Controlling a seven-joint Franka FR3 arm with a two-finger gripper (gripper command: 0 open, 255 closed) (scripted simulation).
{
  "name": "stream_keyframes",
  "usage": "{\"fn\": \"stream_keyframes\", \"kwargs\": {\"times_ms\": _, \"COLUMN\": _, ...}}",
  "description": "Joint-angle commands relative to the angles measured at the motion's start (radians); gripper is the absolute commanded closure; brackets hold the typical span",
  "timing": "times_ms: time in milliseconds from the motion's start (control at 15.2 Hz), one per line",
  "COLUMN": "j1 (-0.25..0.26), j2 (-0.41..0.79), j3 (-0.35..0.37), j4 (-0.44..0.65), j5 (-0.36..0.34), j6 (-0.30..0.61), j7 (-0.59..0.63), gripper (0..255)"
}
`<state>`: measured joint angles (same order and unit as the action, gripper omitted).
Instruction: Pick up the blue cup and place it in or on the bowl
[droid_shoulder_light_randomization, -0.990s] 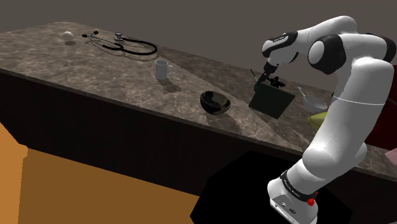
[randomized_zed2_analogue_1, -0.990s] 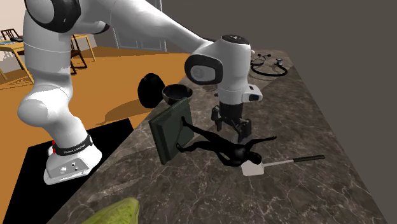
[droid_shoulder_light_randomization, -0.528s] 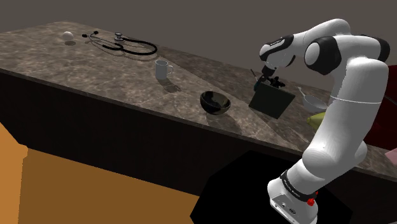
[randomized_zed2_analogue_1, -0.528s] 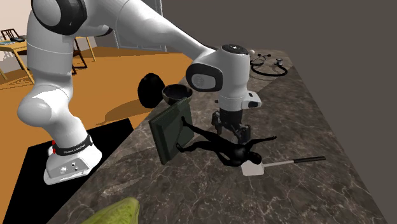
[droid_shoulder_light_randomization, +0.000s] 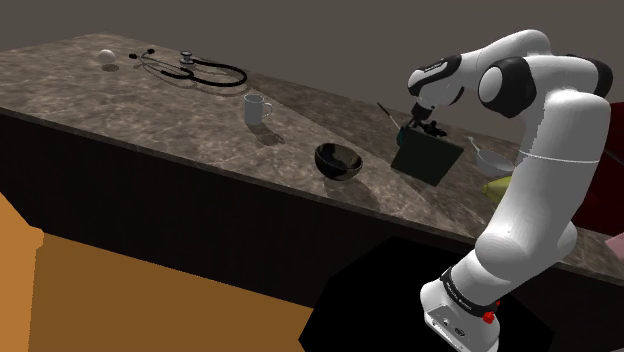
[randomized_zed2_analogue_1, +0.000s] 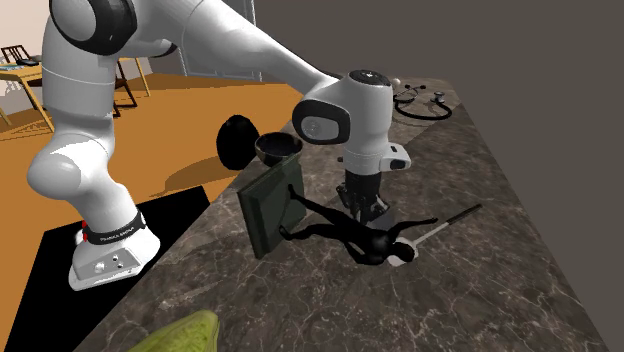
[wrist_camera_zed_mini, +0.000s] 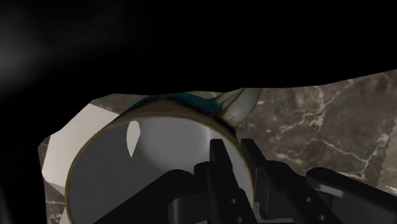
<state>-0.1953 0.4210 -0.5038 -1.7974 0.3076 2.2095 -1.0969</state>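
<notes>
— Gently: hold the grip of the gripper (wrist_camera_zed_mini: 234, 150) firm and raise straight up first. Pinching the wall of the blue cup (wrist_camera_zed_mini: 159, 149) with narrow jaws, one inside the rim and one outside, so probably prone to swinging. Avoid any quick turn.

— And where, exactly?

— Right at the fingertips, upper right of the shoulder frame, well apart from the black bowl (droid_shoulder_light_randomization: 338, 162) at frame centre. Then carry leftward and down-frame, clearing the dark green board (randomized_zed2_analogue_1: 265, 210) standing on edge just beside the hand.

— Learned from which view?

— From the wrist: the rim pinch itself, pale inside, blue-green outside. From the shoulder: the whole route to the bowl, plus a pale mug (droid_shoulder_light_randomization: 257, 110) further to the upper left, best ignored. From the second exterior: board at centre left, bowl beyond it near the edge of the counter (randomized_zed2_analogue_1: 480, 300), and a white long-handled scoop (randomized_zed2_analogue_1: 403, 255) to the lower right of the hand.
</notes>
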Motion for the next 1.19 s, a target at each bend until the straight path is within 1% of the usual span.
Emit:
{"fn": "stream_keyframes", "kwargs": {"times_ms": 0, "j1": 0.0, "j2": 0.0, "j3": 0.0, "j4": 0.0, "j5": 0.0, "j6": 0.0, "j7": 0.0, "gripper": 255}}
{"fn": "stream_keyframes", "kwargs": {"times_ms": 330, "j1": 0.0, "j2": 0.0, "j3": 0.0, "j4": 0.0, "j5": 0.0, "j6": 0.0, "j7": 0.0, "gripper": 255}}
{"fn": "stream_keyframes", "kwargs": {"times_ms": 1122, "j1": 0.014, "j2": -0.069, "j3": -0.025, "j4": 0.071, "j5": -0.052, "j6": -0.13, "j7": 0.038, "gripper": 255}}
